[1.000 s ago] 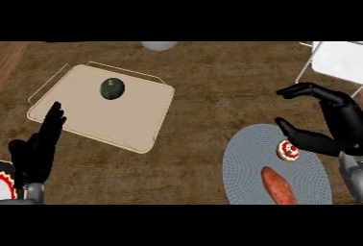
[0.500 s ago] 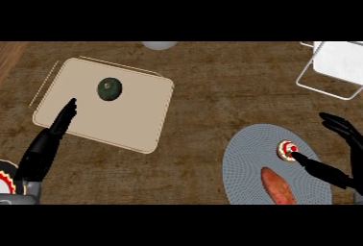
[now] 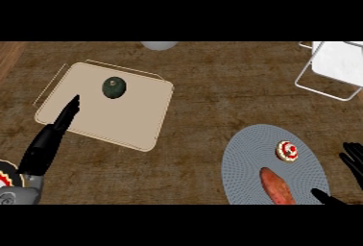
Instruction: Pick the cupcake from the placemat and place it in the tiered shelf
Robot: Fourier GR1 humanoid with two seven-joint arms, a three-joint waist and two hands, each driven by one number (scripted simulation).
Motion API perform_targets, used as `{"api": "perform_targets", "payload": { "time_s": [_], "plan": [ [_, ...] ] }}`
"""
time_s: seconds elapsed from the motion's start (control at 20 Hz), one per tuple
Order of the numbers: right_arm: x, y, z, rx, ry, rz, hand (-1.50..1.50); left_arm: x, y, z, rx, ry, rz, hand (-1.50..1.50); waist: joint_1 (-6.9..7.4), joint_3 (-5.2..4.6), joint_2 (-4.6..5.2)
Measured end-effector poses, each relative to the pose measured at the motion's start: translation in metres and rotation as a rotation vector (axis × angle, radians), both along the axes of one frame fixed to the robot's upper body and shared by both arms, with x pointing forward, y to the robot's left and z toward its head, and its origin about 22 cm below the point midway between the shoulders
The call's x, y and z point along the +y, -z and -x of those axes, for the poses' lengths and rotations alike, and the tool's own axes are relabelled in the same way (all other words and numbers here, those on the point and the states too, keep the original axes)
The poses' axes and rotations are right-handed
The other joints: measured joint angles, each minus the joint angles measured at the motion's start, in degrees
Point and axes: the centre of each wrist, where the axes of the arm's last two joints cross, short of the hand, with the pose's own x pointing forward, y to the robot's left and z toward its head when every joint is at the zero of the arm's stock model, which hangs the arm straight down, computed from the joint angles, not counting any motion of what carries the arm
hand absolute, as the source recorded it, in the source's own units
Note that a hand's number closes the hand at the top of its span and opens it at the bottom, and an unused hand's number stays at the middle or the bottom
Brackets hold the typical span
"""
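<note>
**A:** ok so where was the cupcake [image 3: 286,151] at that moment?

**B:** It sat on the round grey placemat [image 3: 245,158], toward the mat's upper right part. Red and white top. Just below it, also on the mat, lay a long reddish-orange thing, maybe a sweet potato [image 3: 277,187], couldn't really tell. The two were near each other but not touching.

**A:** and the hands?

**B:** Right hand [image 3: 352,161] was only poking in at the right edge, beside the mat. Its fingers were spread and holding nothing, with the thumb tip at the mat's lower right rim. It was apart from the cupcake. Left hand [image 3: 51,139] was at lower left, fingers straight and pointing up over the tan tray [image 3: 135,122], nothing in it either.

**A:** anything on the tray?

**B:** A dark green avocado [image 3: 114,87], near the top of the tray, a bit beyond the left fingertips.

**A:** shelf?

**B:** White wire shelf [image 3: 333,67] was in the top right corner, well apart from the mat. All of it was on a brown counter [image 3: 212,91].
</note>
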Motion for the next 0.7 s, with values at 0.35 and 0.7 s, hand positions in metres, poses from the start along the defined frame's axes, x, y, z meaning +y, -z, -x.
{"api": "perform_targets", "payload": {
  "time_s": [0.35, 0.7],
  "plan": [
    [0.019, -0.010, 0.037, 0.086, 0.234, 0.227, -1.50, 0.001, 0.002, -0.002, -0.006, 0.012, -0.005, 0.00, 0.44, -0.19, 0.22],
    [0.069, -0.024, 0.042, 0.250, 0.406, 0.337, -1.50, -0.006, 0.003, -0.004, -0.010, 0.030, -0.004, 0.00, 1.63, -0.07, 0.32]
  ]
}}
